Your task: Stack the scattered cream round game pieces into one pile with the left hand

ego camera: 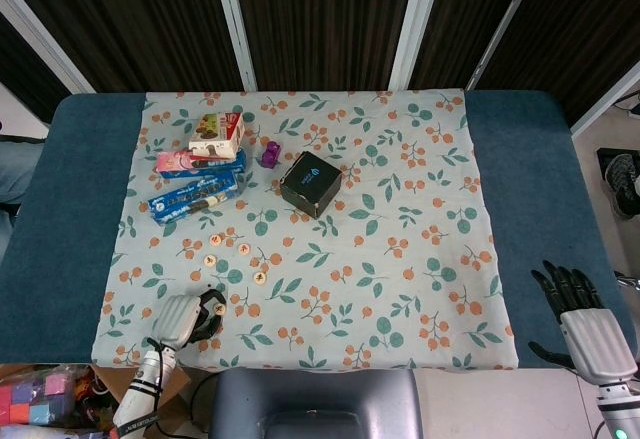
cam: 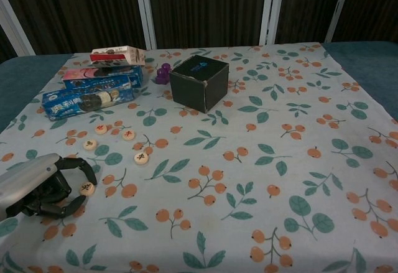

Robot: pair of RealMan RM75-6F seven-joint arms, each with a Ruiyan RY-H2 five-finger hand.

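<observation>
Several cream round game pieces lie scattered on the floral cloth (cam: 261, 180). One (cam: 100, 129) sits near the biscuit boxes, with others (cam: 128, 135) (cam: 90, 143) (cam: 142, 157) close by. The nearest piece (cam: 87, 188) (ego camera: 220, 307) lies flat on the cloth between the curled fingers of my left hand (cam: 37, 186) (ego camera: 185, 319). An arched finger reaches over it. Whether the fingers grip it is unclear. My right hand (ego camera: 588, 327) hangs off the table's right front corner with fingers spread and nothing in it.
Stacked snack boxes (cam: 93, 89) stand at the back left. Beside them are a small purple object (cam: 163, 74) and a black cube box (cam: 200, 82). Blue table edge (ego camera: 70, 219) borders the cloth on both sides.
</observation>
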